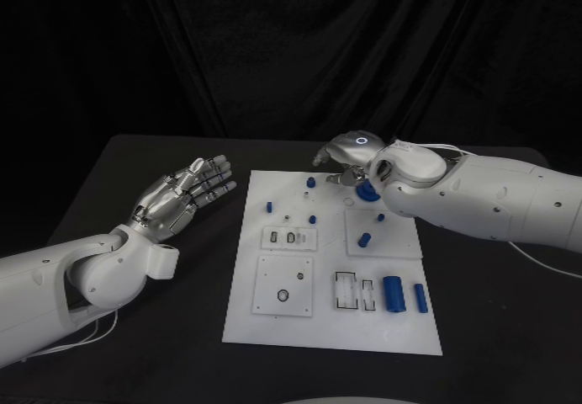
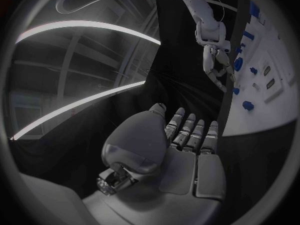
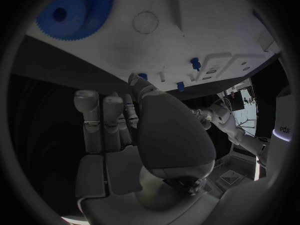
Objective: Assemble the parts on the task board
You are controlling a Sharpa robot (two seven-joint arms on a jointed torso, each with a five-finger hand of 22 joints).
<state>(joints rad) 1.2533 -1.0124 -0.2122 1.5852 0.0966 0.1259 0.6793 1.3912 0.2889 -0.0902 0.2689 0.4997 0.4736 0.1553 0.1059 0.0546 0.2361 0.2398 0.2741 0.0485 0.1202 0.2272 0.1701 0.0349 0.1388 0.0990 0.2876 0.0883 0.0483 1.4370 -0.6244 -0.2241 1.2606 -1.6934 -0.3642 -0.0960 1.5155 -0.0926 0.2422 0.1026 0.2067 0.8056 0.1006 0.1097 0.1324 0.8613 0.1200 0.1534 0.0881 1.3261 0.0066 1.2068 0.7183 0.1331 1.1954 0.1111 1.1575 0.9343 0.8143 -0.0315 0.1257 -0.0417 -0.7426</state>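
The white task board [image 1: 327, 328] lies in the middle of the black table. A blue gear [image 1: 367, 194] sits near its far edge, also seen in the right wrist view as a toothed blue gear [image 3: 75, 10] lying flat on the board [image 3: 144, 50]. My right hand [image 1: 349, 165] hovers at the board's far edge just beside the gear, its fingers [image 3: 100, 120] partly curled with nothing in them. My left hand [image 1: 188, 192] is left of the board, turned on its side and fingers spread, holding nothing. Two blue cylinders [image 1: 393, 293] lie at the board's near right.
Small blue pegs [image 1: 312, 181] stand across the far half of the board, another peg [image 1: 268, 205] near its left edge and two [image 1: 364, 240] on the right square plate. White slotted inserts [image 1: 291, 238] and a square plate [image 1: 284, 286] sit on the board's left half.
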